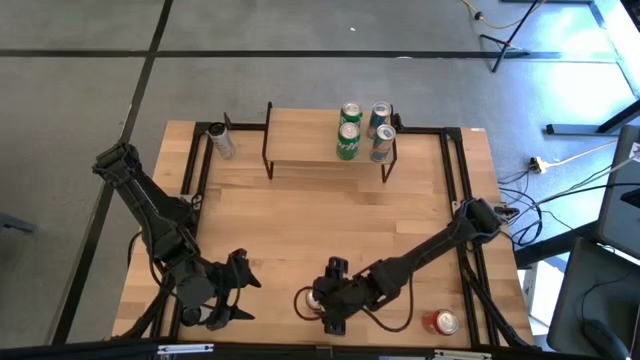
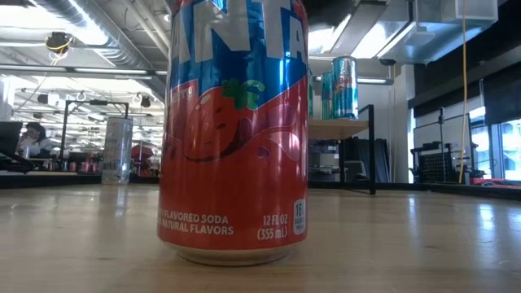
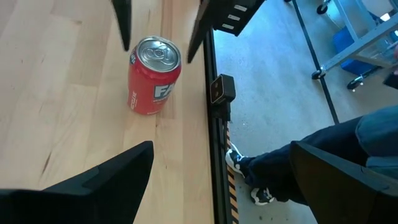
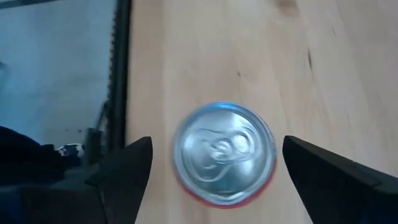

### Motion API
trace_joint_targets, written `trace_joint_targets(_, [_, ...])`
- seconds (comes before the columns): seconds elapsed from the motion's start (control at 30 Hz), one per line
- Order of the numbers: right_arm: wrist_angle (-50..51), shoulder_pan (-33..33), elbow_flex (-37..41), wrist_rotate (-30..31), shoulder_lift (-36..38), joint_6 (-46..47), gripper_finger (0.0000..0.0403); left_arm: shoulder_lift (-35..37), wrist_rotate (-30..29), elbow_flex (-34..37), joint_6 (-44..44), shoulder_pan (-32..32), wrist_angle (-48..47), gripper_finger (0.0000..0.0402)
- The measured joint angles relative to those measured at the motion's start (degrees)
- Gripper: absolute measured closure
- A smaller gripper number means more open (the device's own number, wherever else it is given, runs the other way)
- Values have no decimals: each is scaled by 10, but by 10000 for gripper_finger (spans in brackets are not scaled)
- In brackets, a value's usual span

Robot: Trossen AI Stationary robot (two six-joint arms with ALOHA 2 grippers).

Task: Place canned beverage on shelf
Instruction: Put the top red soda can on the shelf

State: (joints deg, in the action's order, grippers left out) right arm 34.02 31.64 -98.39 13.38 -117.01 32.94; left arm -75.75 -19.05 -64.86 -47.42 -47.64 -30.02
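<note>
A red soda can [image 1: 314,298] stands upright on the wood table near its front edge; it fills the low view [image 2: 236,130]. My right gripper [image 1: 328,305] is open above it, pointing down, with one finger on either side of the can's silver top [image 4: 224,152] and not touching it. The left wrist view shows the same can [image 3: 152,74] between those fingers. My left gripper [image 1: 235,295] is open and empty, to the can's left. The shelf [image 1: 300,140], a wood plank on thin black legs, stands at the table's far side.
Several cans, two green [image 1: 348,130] and two blue-silver [image 1: 381,130], stand on the shelf's right end. A silver can [image 1: 220,140] stands left of the shelf. A second red can [image 1: 441,322] is at the front right. A person's leg [image 3: 292,162] is beside the table's edge.
</note>
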Motion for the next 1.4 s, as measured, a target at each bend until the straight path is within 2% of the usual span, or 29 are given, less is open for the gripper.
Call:
trace_joint_targets(0.2, [-71,0,43,-9,0,2,58,0,0,0,5,0,1,38])
trace_joint_targets(0.57, [-111,-1,88,8,-6,2,60,0,0,0,17,0,23,38])
trace_joint_targets(0.67, [-123,-1,89,13,-6,1,81,0,-4,0,19,0,37,38])
trace_joint_targets(0.83, [-138,-2,83,20,-7,-17,145,0,-12,0,15,0,43,38])
trace_joint_targets(1.03, [-82,-7,37,17,-2,-34,145,1,-14,0,-22,8,43,38])
trace_joint_targets(1.4, [142,-77,-169,29,37,-142,145,60,-27,0,-16,51,36,38])
